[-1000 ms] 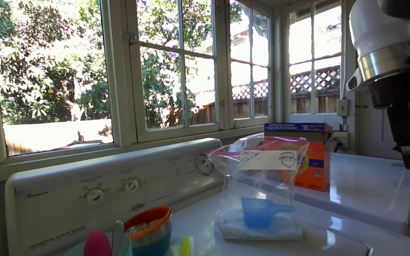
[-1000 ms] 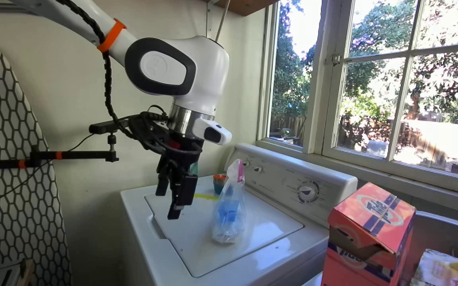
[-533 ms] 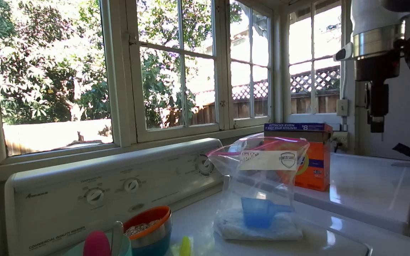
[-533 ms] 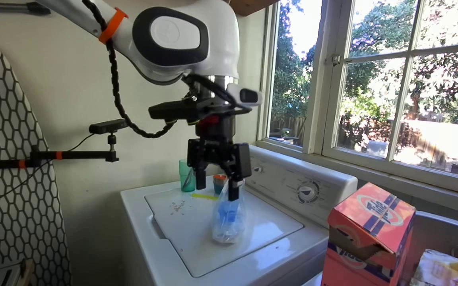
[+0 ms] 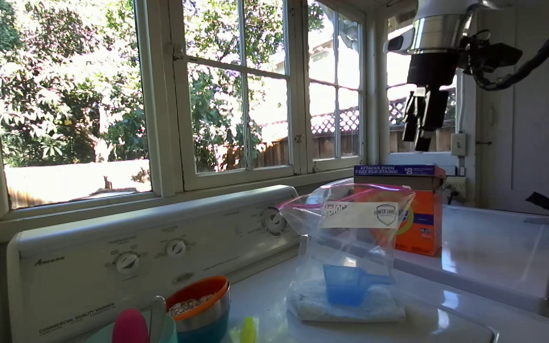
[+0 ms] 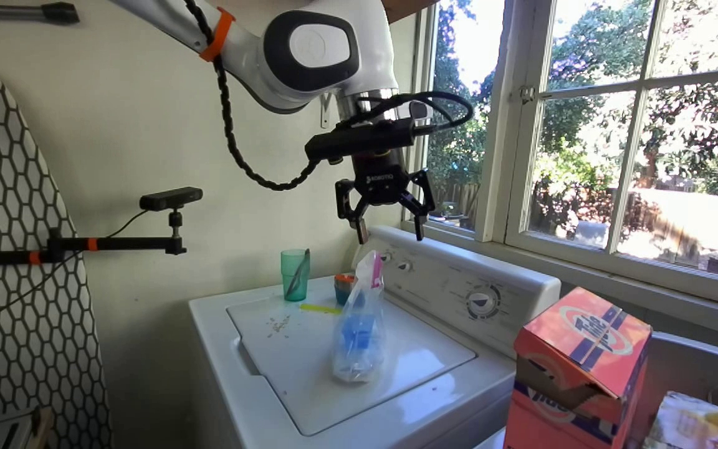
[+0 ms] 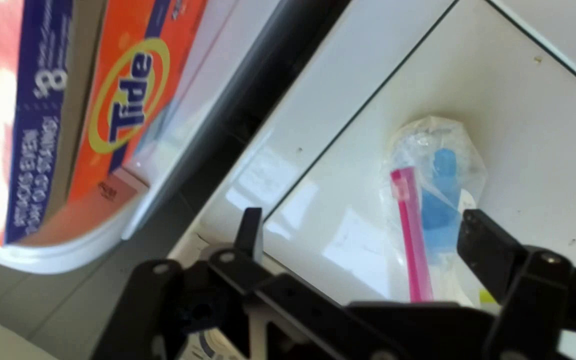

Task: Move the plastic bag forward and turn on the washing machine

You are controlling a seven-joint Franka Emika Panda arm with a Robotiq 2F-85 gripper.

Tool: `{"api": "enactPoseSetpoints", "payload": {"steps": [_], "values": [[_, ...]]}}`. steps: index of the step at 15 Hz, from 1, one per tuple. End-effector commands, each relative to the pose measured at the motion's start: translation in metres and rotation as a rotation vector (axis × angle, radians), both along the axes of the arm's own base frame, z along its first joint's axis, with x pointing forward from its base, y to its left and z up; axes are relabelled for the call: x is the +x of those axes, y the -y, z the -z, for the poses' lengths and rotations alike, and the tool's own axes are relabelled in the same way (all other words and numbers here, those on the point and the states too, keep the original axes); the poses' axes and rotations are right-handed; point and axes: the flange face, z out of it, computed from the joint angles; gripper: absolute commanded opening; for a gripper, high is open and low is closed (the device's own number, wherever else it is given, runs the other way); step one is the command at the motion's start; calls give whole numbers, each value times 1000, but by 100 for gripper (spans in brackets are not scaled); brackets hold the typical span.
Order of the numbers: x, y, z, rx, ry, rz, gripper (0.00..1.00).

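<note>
We judge the task to be near its start, with neither step plainly finished. Our gripper point(image 6: 391, 238) hangs in the air, its jaws spread apart and nothing held. The plastic bag point(image 6: 359, 340), with a blue scoop point(image 5: 345, 285) inside, stands upright below the jaws on the washing machine point(image 6: 309, 386), well apart from the fingers point(image 6: 363, 234); in the wrist view it shows between the 2, nearer 1 of them. We cannot tell whether it already sits far enough forward. Left to do, we reckon, are 2 things: shift the bag, then work a knob point(image 6: 482, 303) on the control panel point(image 6: 440, 274). All 3 knobs sit lower than the jaws, untouched, and nothing shows us the machine running.

An orange soap box point(image 6: 577, 380) stands below and off to the side, past the finger farther from the bag in the wrist view; we think it does not block a straight drop to the bag. Also lower than the jaws, a green cup point(image 6: 295, 277), an orange-rimmed cup point(image 5: 205, 314), a yellow strip point(image 6: 320, 308) and scattered crumbs point(image 6: 278, 325) share the washing machine's top. A push toward the cups could tip them, and the bag's limp top may fold first.
</note>
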Motion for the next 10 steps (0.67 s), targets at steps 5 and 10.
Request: {"api": "enactPoseSetpoints", "payload": {"steps": [5,10], "values": [[68,-52,28,107,8,-412,100],[71,-61,39,104,-14,-437,100]]}}
